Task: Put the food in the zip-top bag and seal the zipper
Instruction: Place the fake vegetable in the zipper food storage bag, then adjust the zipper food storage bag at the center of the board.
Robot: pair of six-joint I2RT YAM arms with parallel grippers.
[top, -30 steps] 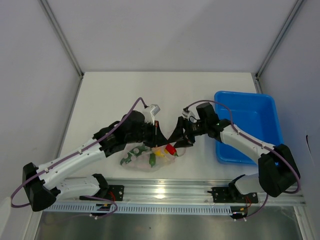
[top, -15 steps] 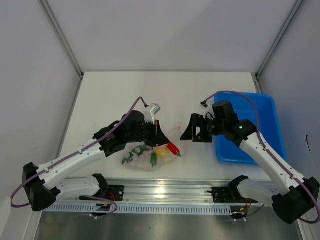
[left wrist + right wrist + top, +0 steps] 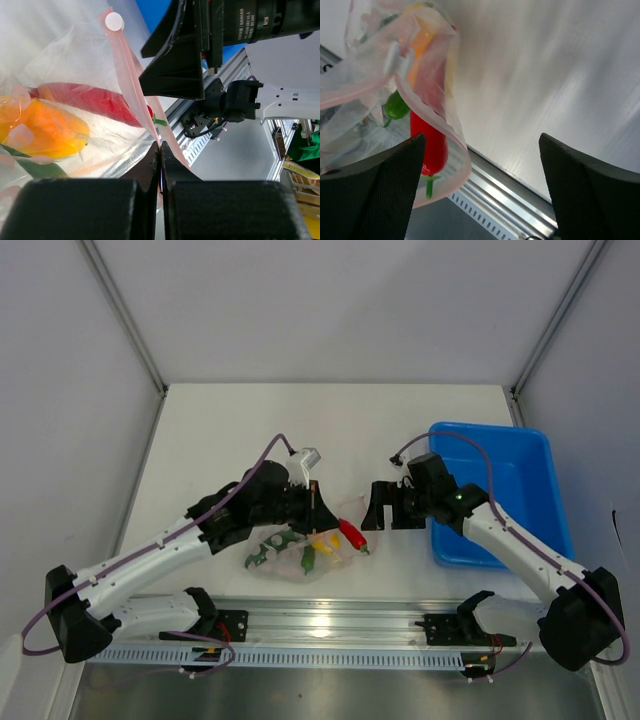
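A metal rail [image 3: 330,625] runs along the near edge of a white surface [image 3: 330,430], with the two arm bases bolted to it.

Just beyond the rail, a little left of centre, a clear crinkly bag [image 3: 285,562] lies on the surface. Inside it are dark green pieces [image 3: 307,558] on the near side and a yellow piece [image 3: 322,540] beside them. A red chili [image 3: 350,533] lies at the bag's right end, at the mouth. Its green stem end appears to poke past the mouth edge.

The pink zipper [image 3: 131,85] runs along that open mouth and is not pressed together. In the right wrist view it curls loosely around the chili.

The left tool [image 3: 160,150] reaches in from the left, at the far side of the bag. It is clenched on the zipper strip, both fingers pinched flat against the pink plastic, lifting that edge.

The right tool [image 3: 377,510] hangs to the right of the bag, apart from it. Its fingers are spread wide and grasp nothing.

Further right, a blue bin [image 3: 500,490] sits on the surface, the right arm crossing its near left corner.

Beyond everything, the surface runs to white walls.
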